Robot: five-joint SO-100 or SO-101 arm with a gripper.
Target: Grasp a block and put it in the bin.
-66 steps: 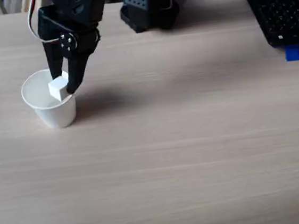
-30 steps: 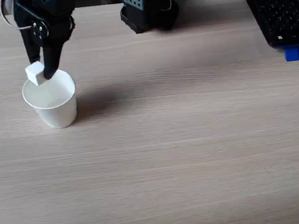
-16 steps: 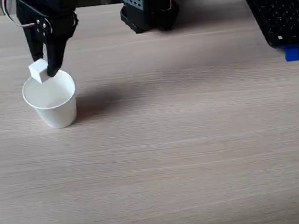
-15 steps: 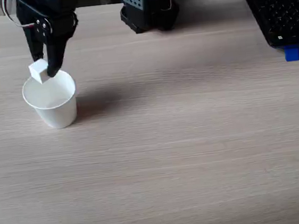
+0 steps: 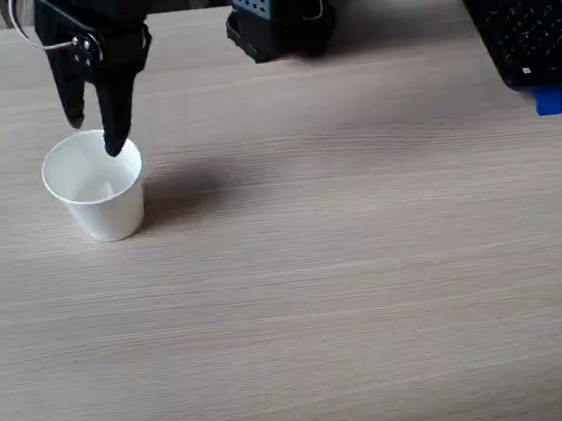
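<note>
Gripper (image 5: 94,136) spread above cup (image 5: 100,211), block (image 5: 99,189) inside

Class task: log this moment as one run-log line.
gripper: open, empty, above cup's far rim | block: pale shape inside cup | cup: upright on table

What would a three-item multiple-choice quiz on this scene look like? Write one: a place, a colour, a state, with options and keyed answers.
1. Where does the cup stand in the fixed view?
A. left part of the table
B. beside the keyboard
C. front right corner

2. What colour is the small piece below the keyboard?
A. red
B. blue
C. green

3. How is the hand?
A. shut on a pen
B. open and empty
C. resting flat on the table

Answers:
1. A, the cup sits near the table's left edge.
2. B, the piece is plainly blue.
3. B, its fingers stand apart above the cup's rim, nothing between them.
</note>
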